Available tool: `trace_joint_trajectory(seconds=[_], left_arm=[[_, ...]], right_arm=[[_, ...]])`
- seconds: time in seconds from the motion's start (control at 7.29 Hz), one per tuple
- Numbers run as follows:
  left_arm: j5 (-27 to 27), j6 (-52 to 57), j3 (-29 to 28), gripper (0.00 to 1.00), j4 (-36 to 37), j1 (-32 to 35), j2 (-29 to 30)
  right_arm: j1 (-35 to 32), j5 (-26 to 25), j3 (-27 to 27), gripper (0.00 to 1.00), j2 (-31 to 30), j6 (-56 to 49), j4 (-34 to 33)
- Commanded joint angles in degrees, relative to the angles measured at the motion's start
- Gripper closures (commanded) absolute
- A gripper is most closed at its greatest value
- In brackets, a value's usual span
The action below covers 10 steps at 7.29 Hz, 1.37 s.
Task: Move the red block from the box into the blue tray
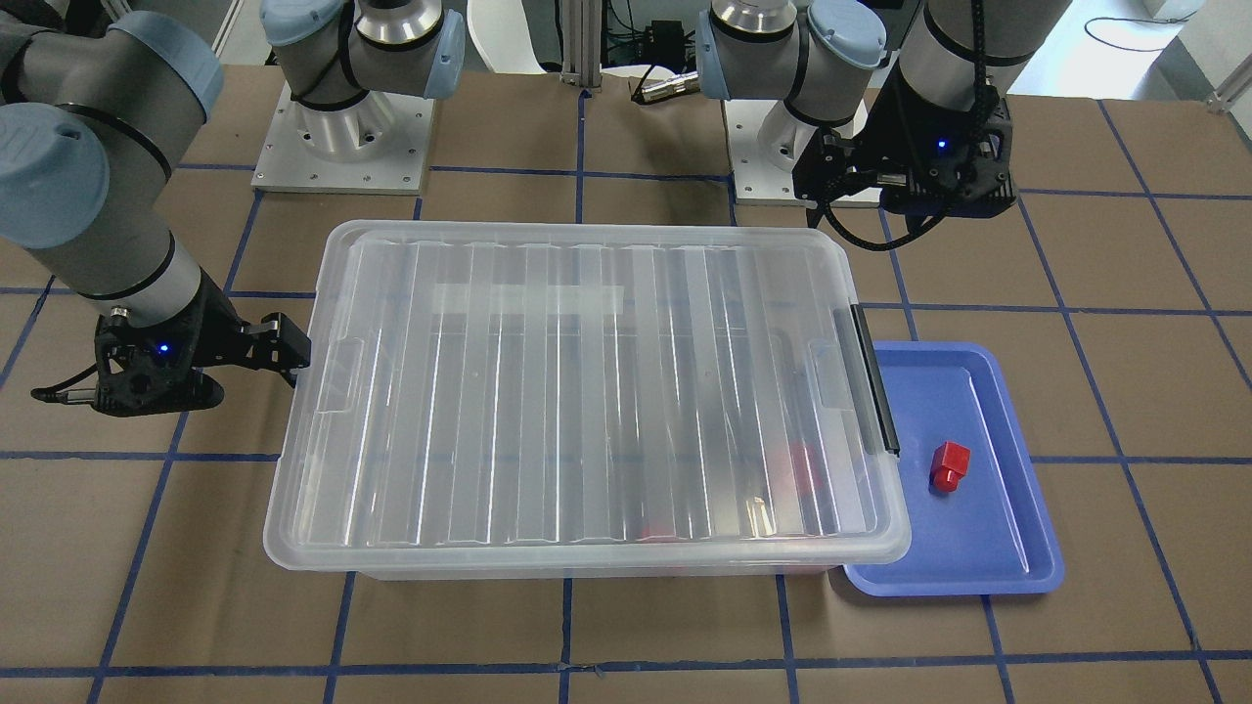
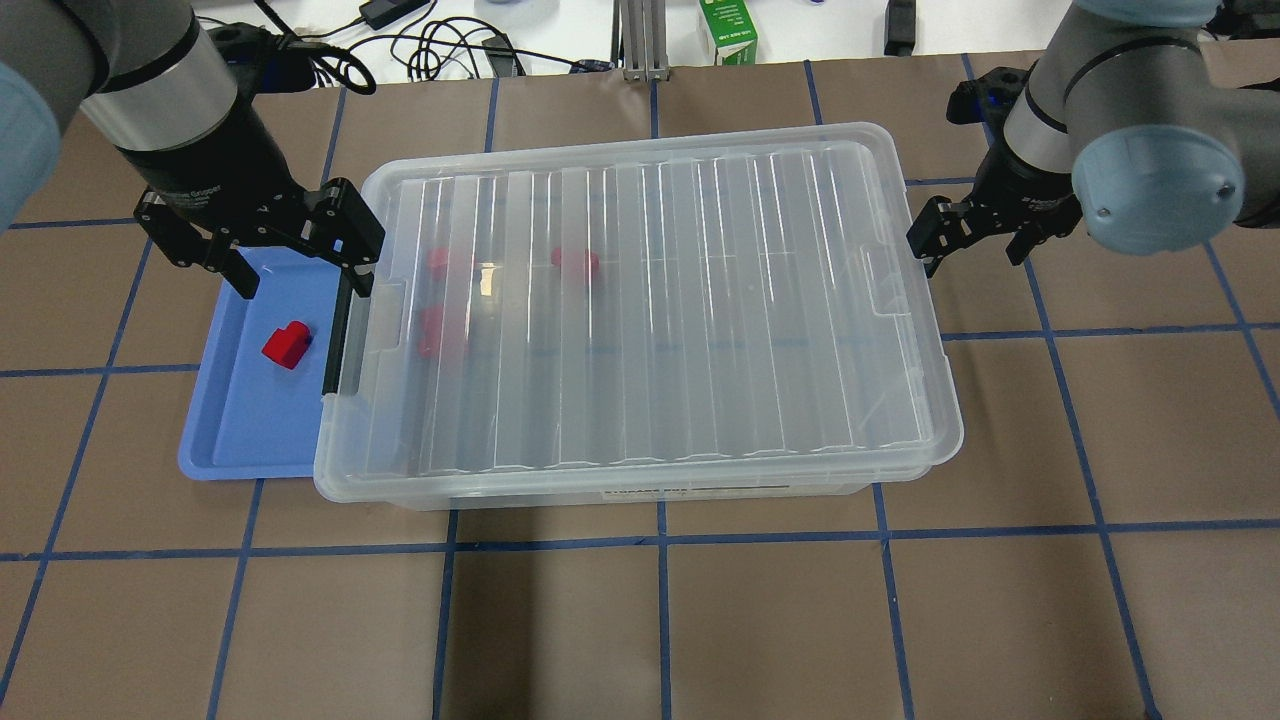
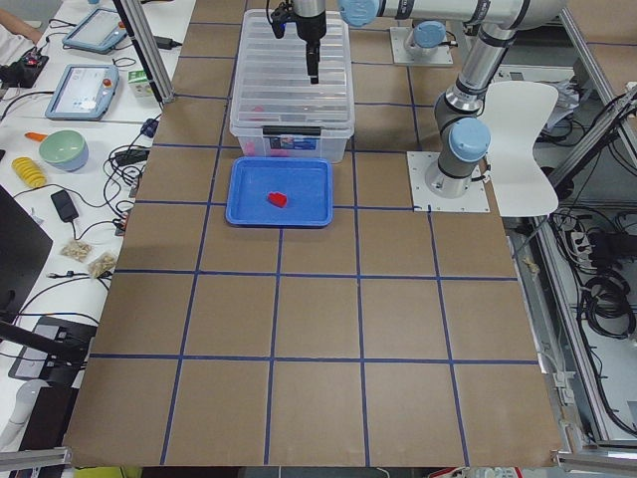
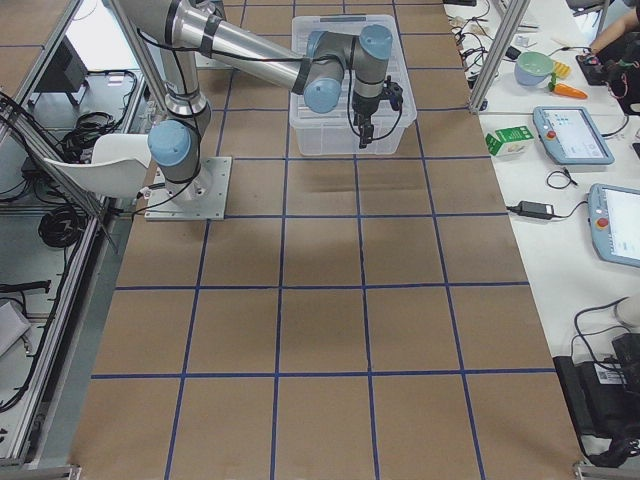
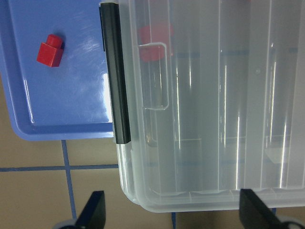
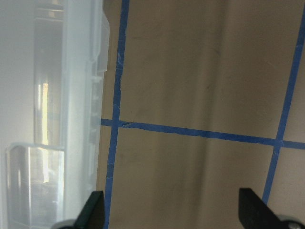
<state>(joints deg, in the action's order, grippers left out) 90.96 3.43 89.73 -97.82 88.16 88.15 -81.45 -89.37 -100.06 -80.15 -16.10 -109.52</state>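
Red block (image 2: 287, 344): lies on the floor of the blue tray (image 2: 240, 440), left of centre in the overhead view, apart from its rim.
Left end effector (image 2: 302, 282): fingers spread wide, holding nothing, above the tray's upper end, beside the black latch bar (image 2: 337, 340).
Right end effector (image 2: 970, 262): spread wide, empty, at the upper right, by the far end of the box (image 2: 640, 300).
Key relation: the block sits just below-left of the left end effector; the whole box separates it from the right one.
Box: lid on, 3 blurred red shapes inside.
Judgement: placement looks complete.
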Motion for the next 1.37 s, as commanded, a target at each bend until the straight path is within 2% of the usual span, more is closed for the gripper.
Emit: trace_joint_trajectory(seconds=[0.0, 0.14, 0.27, 0.41, 0.55, 0.69, 0.96, 1.23], left_arm=[[-0.08, 0.0, 0.01, 0.0, 0.0, -0.01, 0.0], [0.01, 0.0, 0.01, 0.0, 0.0, -0.01, 0.0], [-0.08, 0.0, 0.01, 0.0, 0.0, -0.01, 0.0], [-0.17, -0.09, 0.01, 0.0, 0.0, -0.01, 0.0], [-0.17, -0.09, 0.01, 0.0, 0.0, -0.01, 0.0], [-0.17, -0.09, -0.08, 0.0, 0.18, -0.09, 0.0], [-0.25, 0.0, -0.51, 0.0, 0.27, -0.27, 0.0], [-0.08, 0.44, -0.87, 0.0, 0.18, -0.36, 0.0]], right_arm=[[0.67, 0.07, 2.83, 0.0, -0.45, -0.6, -1.14], [0.59, -0.1, 6.68, 0.0, -0.97, -0.34, 0.43], [0.24, -0.02, 9.85, 0.0, -3.59, 0.27, 6.45], [0.15, -0.1, 11.45, 0.0, -7.7, 0.28, 12.95], [-0.02, 0.16, 11.46, 0.0, -10.96, 0.8, 15.53], [-1.33, 0.16, 11.12, 0.0, -11.26, 3.67, 15.91], [-9.48, -0.1, 11.73, 0.0, -10.82, 11.76, 15.04], [-10.57, -0.19, 11.73, 0.0, -10.73, 12.05, 15.3]])
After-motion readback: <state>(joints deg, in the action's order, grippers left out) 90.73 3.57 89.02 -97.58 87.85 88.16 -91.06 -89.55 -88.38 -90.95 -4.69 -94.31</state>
